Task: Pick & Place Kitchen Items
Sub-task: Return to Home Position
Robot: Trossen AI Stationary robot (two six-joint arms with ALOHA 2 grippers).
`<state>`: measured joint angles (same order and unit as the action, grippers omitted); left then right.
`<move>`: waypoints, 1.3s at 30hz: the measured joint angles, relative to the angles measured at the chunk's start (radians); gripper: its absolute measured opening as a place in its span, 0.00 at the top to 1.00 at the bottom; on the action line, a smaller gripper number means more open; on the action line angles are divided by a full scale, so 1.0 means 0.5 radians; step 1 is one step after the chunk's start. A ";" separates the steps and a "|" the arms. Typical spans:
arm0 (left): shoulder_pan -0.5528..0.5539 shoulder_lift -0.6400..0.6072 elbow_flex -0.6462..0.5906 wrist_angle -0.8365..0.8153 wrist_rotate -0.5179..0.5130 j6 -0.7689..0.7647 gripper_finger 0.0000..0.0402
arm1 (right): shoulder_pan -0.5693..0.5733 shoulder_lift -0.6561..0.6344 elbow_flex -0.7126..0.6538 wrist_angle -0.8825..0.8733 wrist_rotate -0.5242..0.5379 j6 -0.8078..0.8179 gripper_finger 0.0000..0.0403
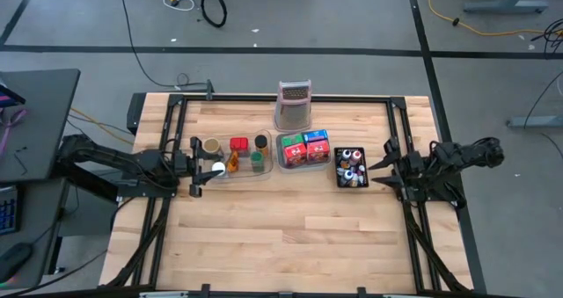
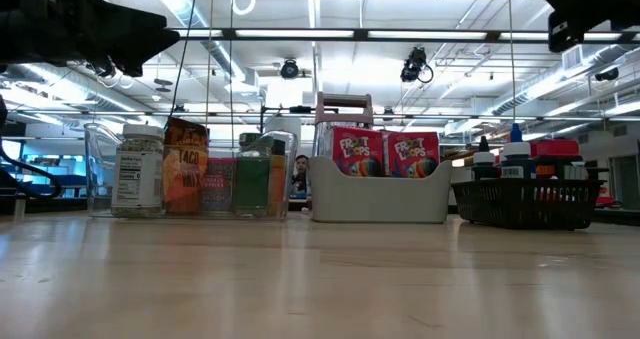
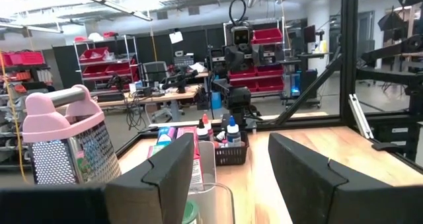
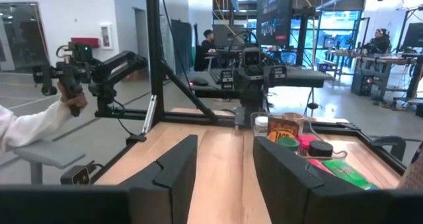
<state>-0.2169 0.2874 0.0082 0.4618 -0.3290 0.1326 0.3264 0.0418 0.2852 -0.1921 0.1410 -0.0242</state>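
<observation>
The kitchen items stand in three trays across the table's middle. A clear tray (image 1: 236, 157) holds jars, a taco packet (image 2: 184, 166) and small bottles. A grey tray (image 1: 303, 149) holds two red cereal boxes (image 2: 385, 152). A black basket (image 1: 350, 166) holds dark-capped bottles. My left gripper (image 1: 198, 166) hovers open at the clear tray's left end, and in its wrist view (image 3: 231, 178) the tray rim (image 3: 208, 187) lies between the fingers. My right gripper (image 1: 380, 164) is open just right of the black basket. Neither touches anything.
A tall metal grater (image 1: 295, 105) with a pink handle stands behind the grey tray, toward the far edge. A black frame (image 1: 290, 98) borders the table. Bare wood (image 1: 281, 236) fills the near half. A person's hand (image 4: 69, 95) holds a device beyond the table.
</observation>
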 joint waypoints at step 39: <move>0.000 0.000 -0.002 -0.001 -0.014 0.222 0.49 | 0.001 0.001 -0.493 0.611 -0.105 -0.031 0.61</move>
<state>-0.2169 0.2874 0.0070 0.4614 -0.3363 0.2436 0.3267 0.0422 0.0386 0.1136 0.0883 -0.0398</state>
